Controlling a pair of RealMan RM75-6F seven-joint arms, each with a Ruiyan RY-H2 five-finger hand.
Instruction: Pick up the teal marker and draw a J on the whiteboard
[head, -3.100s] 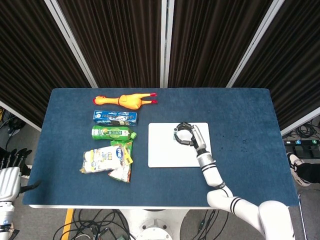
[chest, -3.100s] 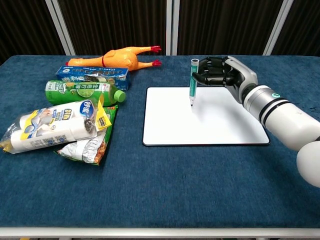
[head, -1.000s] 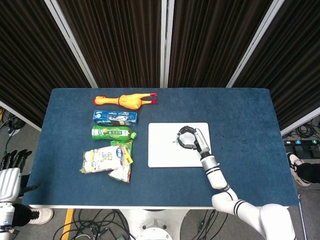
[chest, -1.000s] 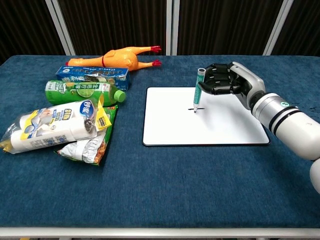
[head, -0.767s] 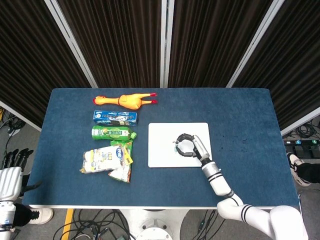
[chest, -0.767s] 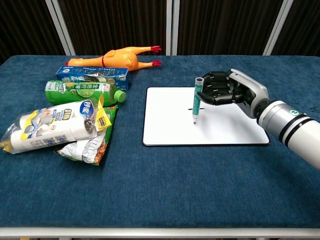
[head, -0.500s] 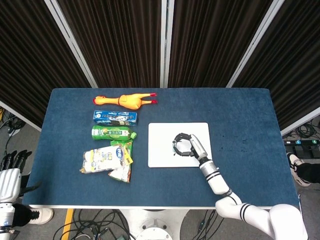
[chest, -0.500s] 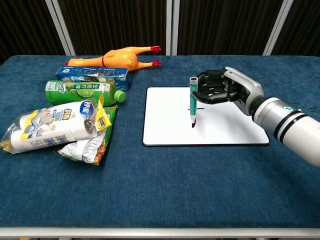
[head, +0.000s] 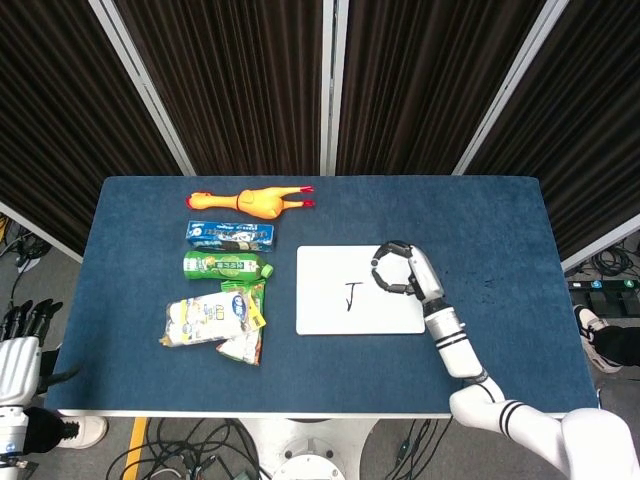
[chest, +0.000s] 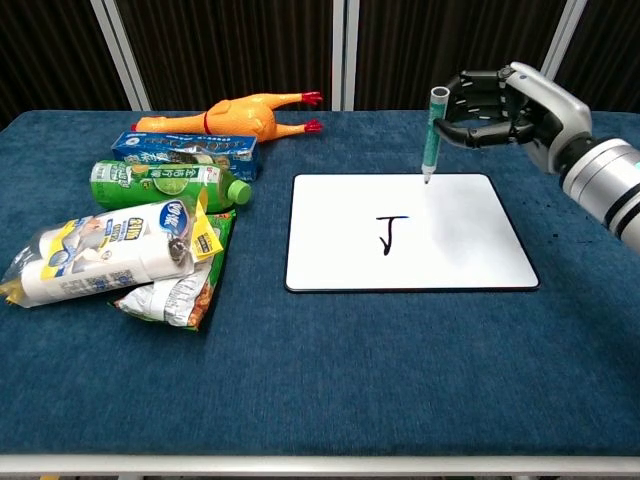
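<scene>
A finished J (chest: 391, 234) is seen near the middle of the whiteboard (chest: 470, 250) — it could be smudged or marked over if the marker (chest: 432, 134) were lowered carelessly. The teal marker, uncapped, is held upright above the board's far edge, tip clear of the surface, with the right hand (chest: 505, 104) curled around it. The left hand (head: 22, 338) is open and empty.
</scene>
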